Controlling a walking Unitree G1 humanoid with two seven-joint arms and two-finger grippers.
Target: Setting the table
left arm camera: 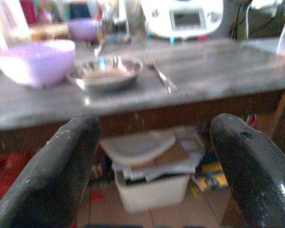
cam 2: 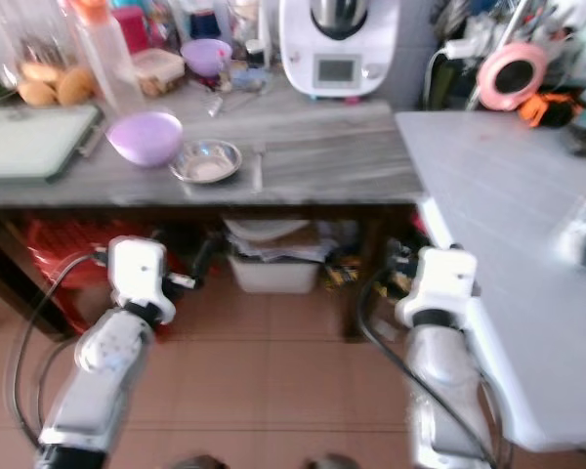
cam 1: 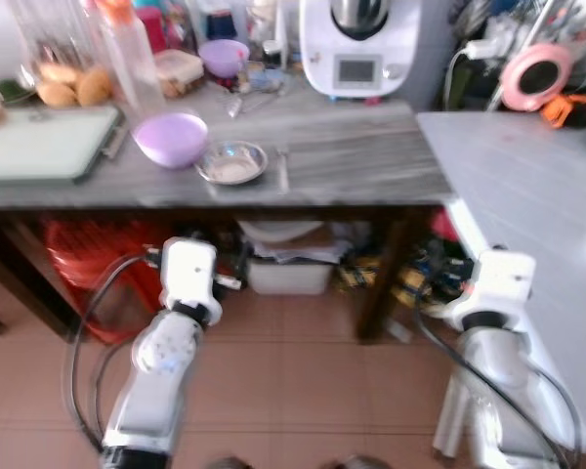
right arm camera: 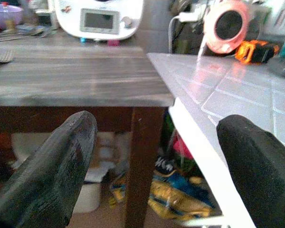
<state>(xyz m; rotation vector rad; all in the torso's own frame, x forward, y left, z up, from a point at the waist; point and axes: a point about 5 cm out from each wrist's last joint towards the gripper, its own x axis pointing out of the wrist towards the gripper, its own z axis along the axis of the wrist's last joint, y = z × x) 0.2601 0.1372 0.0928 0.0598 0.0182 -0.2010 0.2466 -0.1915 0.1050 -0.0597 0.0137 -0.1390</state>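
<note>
Grey wooden table [cam 1: 371, 166]: steel dish [cam 1: 232, 162] near front edge, purple bowl [cam 1: 170, 139] touching its left, fork [left arm camera: 160, 76] just right. Left gripper [left arm camera: 154, 166] and right gripper [right arm camera: 156, 166] both spread open, empty, held in front of table edge

From my seat both head views look soft and slightly smeared, evenly lit by bright diffuse light. The table [cam 1: 352, 161] top shines pale; under it lies deep shadow. The steel plate [left arm camera: 104, 72] throws small glints in the left wrist view. Both wrist views are blurred, overexposed toward the far edge.
</note>
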